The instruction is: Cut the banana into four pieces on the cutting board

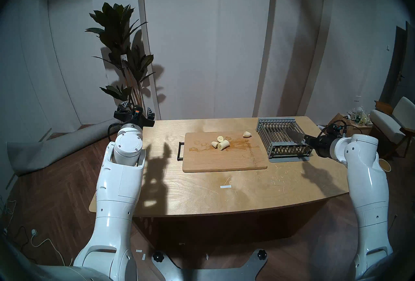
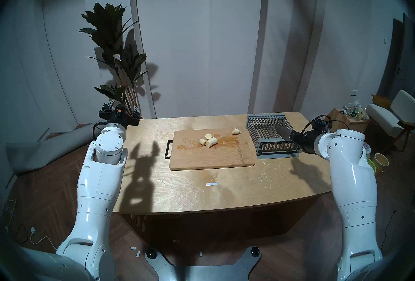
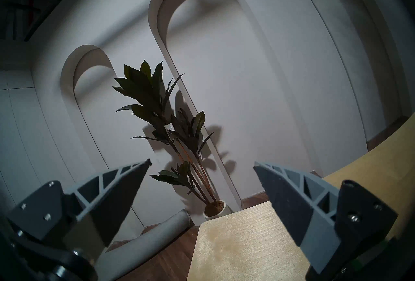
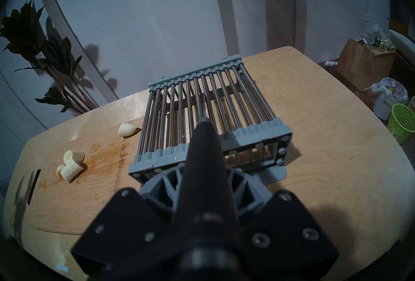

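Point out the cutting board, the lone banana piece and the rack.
cutting board (image 1: 224, 161), head left view, bare near half.
lone banana piece (image 1: 246, 134), head left view, its middle.
rack (image 4: 258, 133), right wrist view, grey near end rail.

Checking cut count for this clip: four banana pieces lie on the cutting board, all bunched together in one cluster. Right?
Not quite. Three banana pieces cluster mid-board; the fourth piece lies apart at the cutting board's far edge, near the rack. The head view shows it.

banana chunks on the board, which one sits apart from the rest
The banana piece at the cutting board's far right corner, next to the grey rack. The other three pieces huddle together mid-board.
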You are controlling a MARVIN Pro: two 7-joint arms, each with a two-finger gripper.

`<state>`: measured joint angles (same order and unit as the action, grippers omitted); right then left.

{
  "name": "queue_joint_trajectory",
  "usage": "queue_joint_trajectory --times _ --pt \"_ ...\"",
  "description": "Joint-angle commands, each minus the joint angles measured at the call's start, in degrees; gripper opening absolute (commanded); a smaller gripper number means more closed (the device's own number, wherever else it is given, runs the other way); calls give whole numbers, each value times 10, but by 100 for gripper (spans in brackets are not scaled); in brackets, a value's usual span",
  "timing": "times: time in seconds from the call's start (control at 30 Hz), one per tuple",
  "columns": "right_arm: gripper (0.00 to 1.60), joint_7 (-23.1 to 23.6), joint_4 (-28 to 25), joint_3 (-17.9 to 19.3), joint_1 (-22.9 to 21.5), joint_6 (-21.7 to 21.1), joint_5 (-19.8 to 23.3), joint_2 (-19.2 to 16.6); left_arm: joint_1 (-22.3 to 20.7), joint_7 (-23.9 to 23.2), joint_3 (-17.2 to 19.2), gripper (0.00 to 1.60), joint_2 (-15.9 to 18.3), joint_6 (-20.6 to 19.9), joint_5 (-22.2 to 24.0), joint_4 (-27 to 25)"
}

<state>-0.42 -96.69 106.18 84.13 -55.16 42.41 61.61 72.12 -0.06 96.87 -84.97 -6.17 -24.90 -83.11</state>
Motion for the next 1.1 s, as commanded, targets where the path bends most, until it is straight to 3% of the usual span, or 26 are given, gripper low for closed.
queue_joint_trajectory --times 0.0,0.4,1.07 --pt "0 10 47 -20 -57 2 -9 -41 -15 0 -1 160 1 4 2 -13" --pt "0 41 136 -88 -133 28 -39 -77 -15 1 -2 160 1 4 2 -13" --pt "0 80 169 -145 -202 16 -59 -99 -14 1 -3 160 2 3 4 -13"
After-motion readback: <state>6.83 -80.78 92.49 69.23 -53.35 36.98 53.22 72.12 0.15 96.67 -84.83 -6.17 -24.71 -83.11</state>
